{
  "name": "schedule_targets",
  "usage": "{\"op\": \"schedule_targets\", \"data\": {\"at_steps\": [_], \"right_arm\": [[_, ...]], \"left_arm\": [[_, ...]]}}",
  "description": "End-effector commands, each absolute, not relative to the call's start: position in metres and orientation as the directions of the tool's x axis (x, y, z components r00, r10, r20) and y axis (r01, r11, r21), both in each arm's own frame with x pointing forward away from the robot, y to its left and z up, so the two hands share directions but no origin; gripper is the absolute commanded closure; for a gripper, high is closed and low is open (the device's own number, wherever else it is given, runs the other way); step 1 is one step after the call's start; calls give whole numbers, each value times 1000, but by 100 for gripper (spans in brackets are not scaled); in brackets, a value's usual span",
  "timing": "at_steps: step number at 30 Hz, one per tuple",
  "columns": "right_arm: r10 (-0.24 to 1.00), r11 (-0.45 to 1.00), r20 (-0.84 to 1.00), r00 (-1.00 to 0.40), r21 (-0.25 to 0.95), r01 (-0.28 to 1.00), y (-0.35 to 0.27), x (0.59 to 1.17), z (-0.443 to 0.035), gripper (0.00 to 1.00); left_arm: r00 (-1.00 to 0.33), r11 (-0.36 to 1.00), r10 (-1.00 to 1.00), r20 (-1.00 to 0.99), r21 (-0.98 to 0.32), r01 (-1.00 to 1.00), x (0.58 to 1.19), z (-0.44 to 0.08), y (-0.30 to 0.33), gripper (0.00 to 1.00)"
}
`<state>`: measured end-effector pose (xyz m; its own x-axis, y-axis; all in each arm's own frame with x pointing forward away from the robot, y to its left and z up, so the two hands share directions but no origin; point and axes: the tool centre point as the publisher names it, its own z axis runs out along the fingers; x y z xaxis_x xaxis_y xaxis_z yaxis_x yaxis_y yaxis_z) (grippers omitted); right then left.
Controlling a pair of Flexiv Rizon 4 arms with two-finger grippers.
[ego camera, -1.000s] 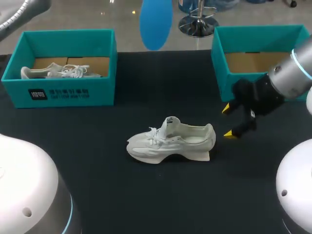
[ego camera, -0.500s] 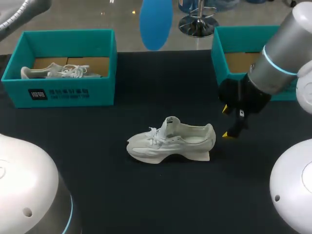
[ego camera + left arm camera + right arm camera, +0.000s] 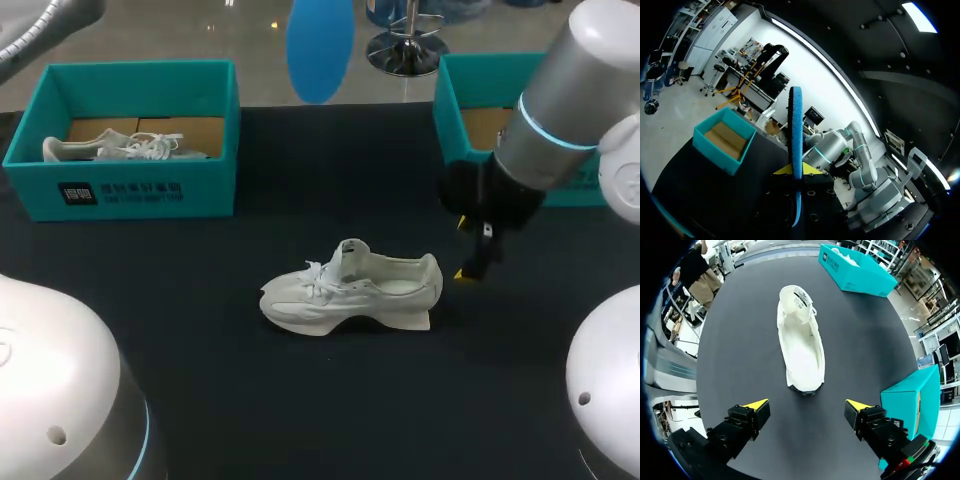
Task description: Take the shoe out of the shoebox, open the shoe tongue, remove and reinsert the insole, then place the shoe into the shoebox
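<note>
A white shoe [image 3: 350, 290] lies on its sole at the middle of the black table, toe to the left, tongue raised. My right gripper [image 3: 468, 250] hangs open just off the heel; in the right wrist view the shoe [image 3: 800, 340] lies ahead of the right gripper [image 3: 807, 404], heel nearest, nothing between the fingers. A blue insole [image 3: 320, 45] is held high over the table's far side. In the left wrist view my left gripper [image 3: 796, 170] is shut on the insole [image 3: 796, 135], seen edge-on.
A teal shoebox [image 3: 125, 195] at the back left holds a second white shoe [image 3: 120, 148]. An empty teal shoebox [image 3: 455, 150] stands at the back right, close behind my right arm, and shows beside the right fingers [image 3: 912, 400].
My right arm has swung left and turned its wrist, bringing the open gripper closer to the shoe's heel. The shoe and the blue insole have stayed put.
</note>
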<state>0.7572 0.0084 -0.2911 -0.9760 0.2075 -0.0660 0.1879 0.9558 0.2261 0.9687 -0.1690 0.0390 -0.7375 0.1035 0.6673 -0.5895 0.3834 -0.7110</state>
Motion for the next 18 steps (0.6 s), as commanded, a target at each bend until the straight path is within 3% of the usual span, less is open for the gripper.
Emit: {"op": "schedule_targets", "data": {"at_steps": [1,18], "right_arm": [[209,954,-75,-975,235,186,5,751,-292,0],[209,954,-75,-975,235,186,5,751,-292,0]], "left_arm": [[-723,377,105,683,-700,-606,963,39,-169,100],[-708,351,94,700,-689,-634,972,43,-163,100]]}}
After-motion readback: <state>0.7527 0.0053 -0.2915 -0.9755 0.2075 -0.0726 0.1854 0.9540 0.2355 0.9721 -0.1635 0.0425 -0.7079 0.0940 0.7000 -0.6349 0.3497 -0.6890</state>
